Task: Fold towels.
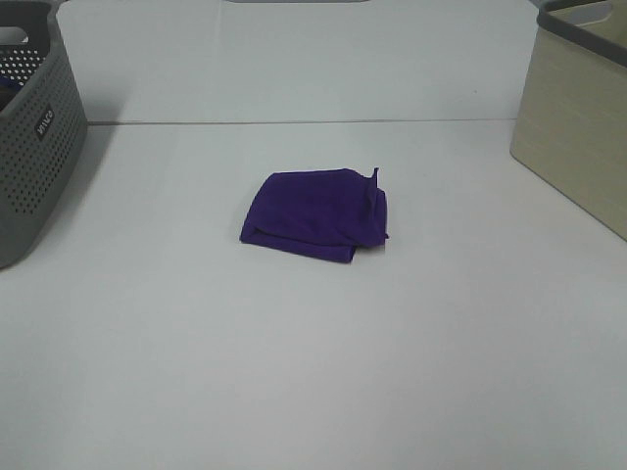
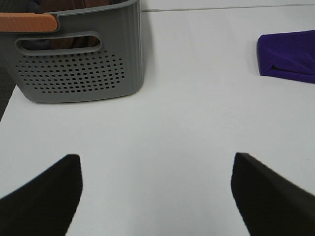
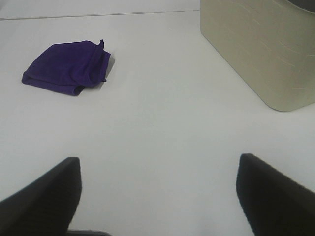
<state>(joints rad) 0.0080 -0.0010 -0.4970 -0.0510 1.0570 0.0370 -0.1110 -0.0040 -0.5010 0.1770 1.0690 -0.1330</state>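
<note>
I am holding both sets of fingers wide over bare bench; the towel is lying folded midway ahead, the right arm nearer.

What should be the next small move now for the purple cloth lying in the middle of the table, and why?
Probably the right gripper should move toward the deep purple, soft towel to lift it. The towel already lies folded into a compact bundle on the white table, between the grey perforated basket and the beige bin. Both grippers, the left gripper too, are open, empty and apart from it.
</note>
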